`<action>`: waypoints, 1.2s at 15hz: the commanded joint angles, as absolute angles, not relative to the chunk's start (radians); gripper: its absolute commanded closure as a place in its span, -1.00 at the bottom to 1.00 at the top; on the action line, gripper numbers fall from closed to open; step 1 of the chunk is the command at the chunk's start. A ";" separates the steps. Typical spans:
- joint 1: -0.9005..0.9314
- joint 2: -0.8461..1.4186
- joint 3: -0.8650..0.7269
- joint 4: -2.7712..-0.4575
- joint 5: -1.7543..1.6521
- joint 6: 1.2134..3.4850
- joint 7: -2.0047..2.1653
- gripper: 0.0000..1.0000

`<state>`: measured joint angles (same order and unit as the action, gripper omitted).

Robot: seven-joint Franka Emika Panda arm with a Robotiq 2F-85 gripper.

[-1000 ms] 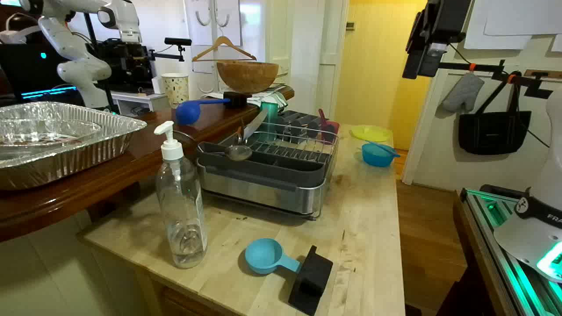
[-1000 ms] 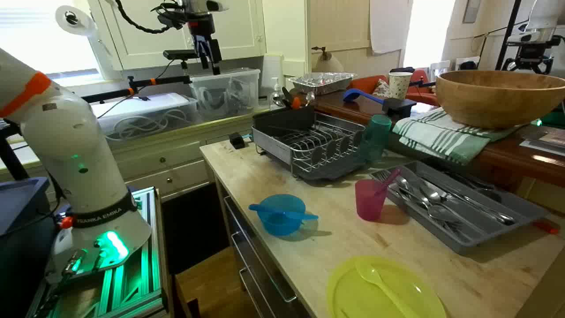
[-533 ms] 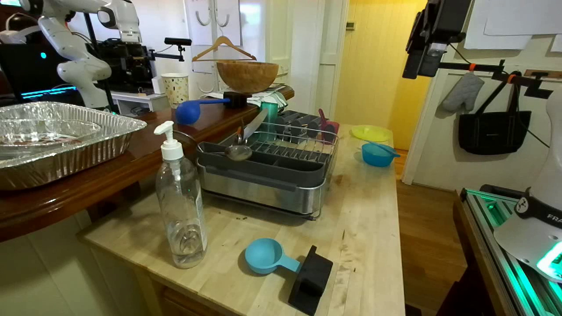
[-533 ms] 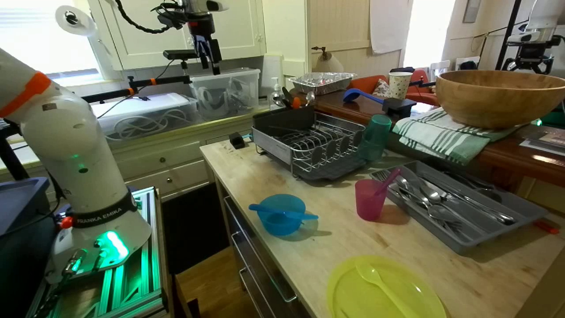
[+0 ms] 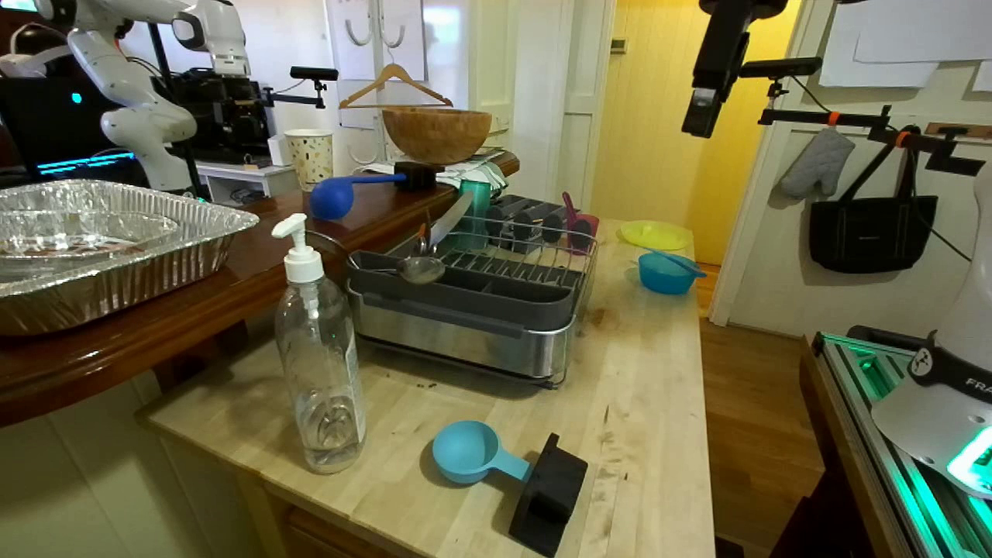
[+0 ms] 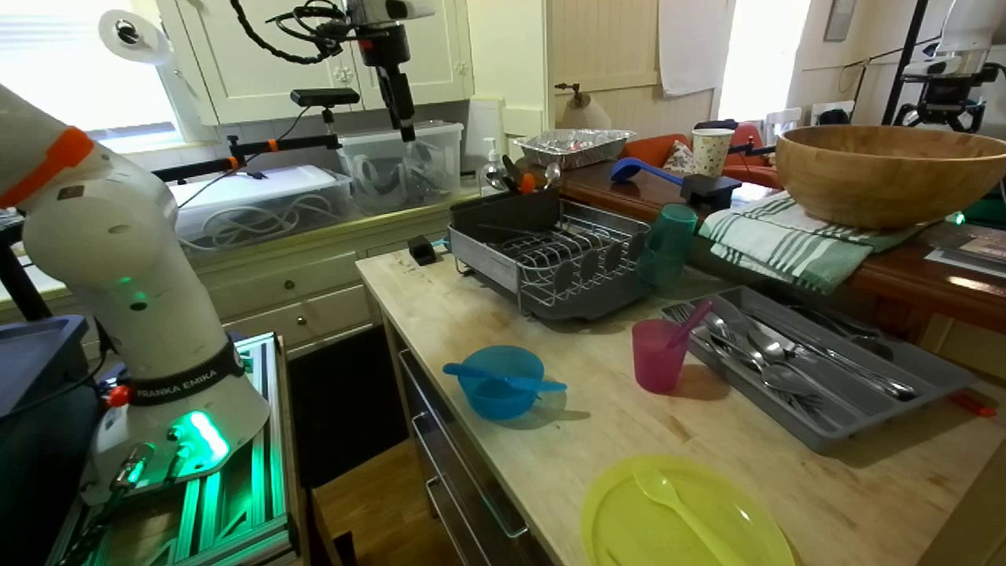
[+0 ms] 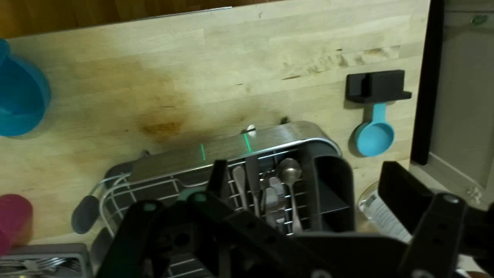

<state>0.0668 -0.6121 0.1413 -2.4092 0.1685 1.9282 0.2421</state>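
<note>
My gripper (image 7: pixel 308 178) is open and empty. Its two black fingers stand wide apart in the wrist view. In both exterior views the gripper (image 5: pixel 701 116) (image 6: pixel 407 130) hangs high in the air, touching nothing. The wrist view looks down on a grey and steel dish rack (image 7: pixel 285 135) (image 5: pixel 457 337), with a spoon (image 7: pixel 290 170) and several other pieces of cutlery lying in it. A light blue scoop (image 7: pixel 374 139) (image 5: pixel 465 453) lies on the table beside the rack, its handle at a black block (image 7: pixel 386 85) (image 5: pixel 548 496). A clear pump bottle (image 5: pixel 322 372) stands near the rack.
A blue bowl (image 6: pixel 501 405) with a utensil across it, a pink cup (image 6: pixel 659 358), a yellow plate (image 6: pixel 621 503) and a grey cutlery tray (image 6: pixel 833 432) stand on the table. A wooden bowl (image 6: pixel 888 177) and a foil tray (image 5: pixel 155 279) sit on the higher counter.
Between half a second ago and now the arm has moved and the gripper has turned, shifting left in an exterior view and right in an exterior view. The things on the table have not moved.
</note>
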 commanded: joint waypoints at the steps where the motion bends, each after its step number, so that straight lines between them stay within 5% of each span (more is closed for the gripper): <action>1: -0.015 -0.638 0.092 -2.474 0.144 1.979 0.293 -1.00; 18: -0.280 -0.611 -0.074 -2.682 0.043 2.110 0.324 -1.00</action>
